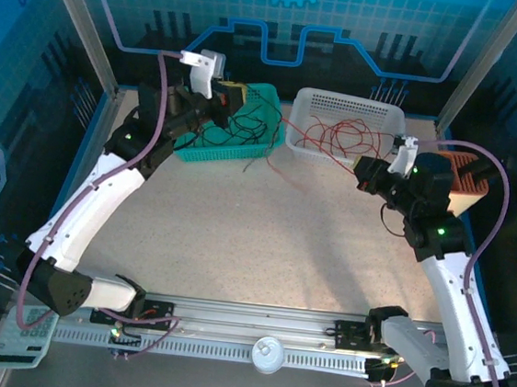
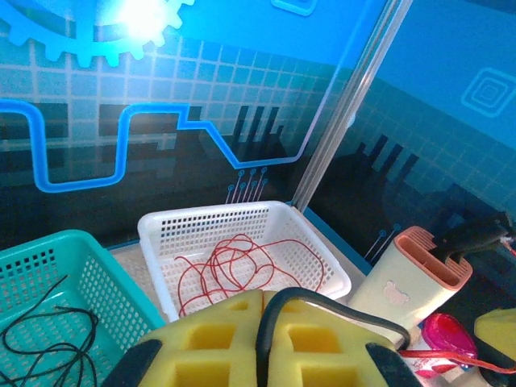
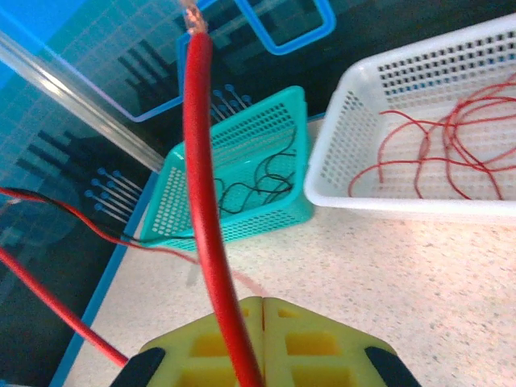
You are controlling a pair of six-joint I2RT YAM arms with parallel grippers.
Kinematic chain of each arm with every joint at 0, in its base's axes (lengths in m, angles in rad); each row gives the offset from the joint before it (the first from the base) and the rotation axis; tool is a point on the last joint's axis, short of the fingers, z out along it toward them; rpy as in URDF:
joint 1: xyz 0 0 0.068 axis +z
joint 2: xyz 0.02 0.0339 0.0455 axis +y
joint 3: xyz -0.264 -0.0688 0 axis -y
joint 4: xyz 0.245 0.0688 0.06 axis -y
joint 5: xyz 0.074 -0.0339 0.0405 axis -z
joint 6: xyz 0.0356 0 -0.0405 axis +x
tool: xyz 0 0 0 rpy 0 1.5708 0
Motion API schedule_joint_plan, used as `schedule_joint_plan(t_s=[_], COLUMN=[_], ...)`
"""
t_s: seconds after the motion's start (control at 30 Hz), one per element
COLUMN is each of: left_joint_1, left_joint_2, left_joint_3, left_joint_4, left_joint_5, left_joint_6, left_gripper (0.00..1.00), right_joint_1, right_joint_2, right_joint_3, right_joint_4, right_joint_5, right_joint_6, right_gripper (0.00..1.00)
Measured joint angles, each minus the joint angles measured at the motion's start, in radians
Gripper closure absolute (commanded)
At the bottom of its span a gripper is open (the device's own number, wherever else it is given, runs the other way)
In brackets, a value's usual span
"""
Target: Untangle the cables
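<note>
Left gripper [image 2: 262,326] has its yellow pads pressed together on a black cable [image 2: 339,304] that loops up over them. It is poised above the teal basket [image 1: 227,153] at the far left of the table. The right gripper [image 3: 260,330] is likewise clamped shut, pinching a red cable [image 3: 200,161] that stands up from its pads, just near of the white basket [image 1: 352,98] at the far right. The sorting looks well advanced. The teal basket holds a loose tangle of black cables [image 1: 232,133], and the white one holds curly red cables [image 1: 334,132], with no black among them that I can make out. It is not finished, though. A thin red strand [image 1: 283,122] bridges the gap between the two baskets. A red and black pair [image 3: 72,214] also hangs in the air at the left of the right wrist view, running toward the teal basket. These last strands need parting and dropping into their own baskets.
</note>
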Motion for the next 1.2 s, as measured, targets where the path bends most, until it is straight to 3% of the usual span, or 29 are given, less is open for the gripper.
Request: schedule_joint_plan(t_s=[0.7, 1.2], left_joint_1=[0.194, 0.207], left_joint_2=[-0.042, 0.029], left_joint_3=[0.012, 0.168], left_joint_4=[-0.007, 0.020], left_joint_5=[0.012, 0.005], left_joint_6=[-0.060, -0.048], left_gripper=[1.00, 1.00], right_joint_1=[-0.292, -0.303], right_joint_2=[-0.088, -0.145], right_joint_3=[-0.228, -0.194], right_joint_4=[-0.123, -0.152], right_joint_5=[0.018, -0.072], right_joint_6=[-0.038, -0.037], right_gripper=[1.00, 1.00])
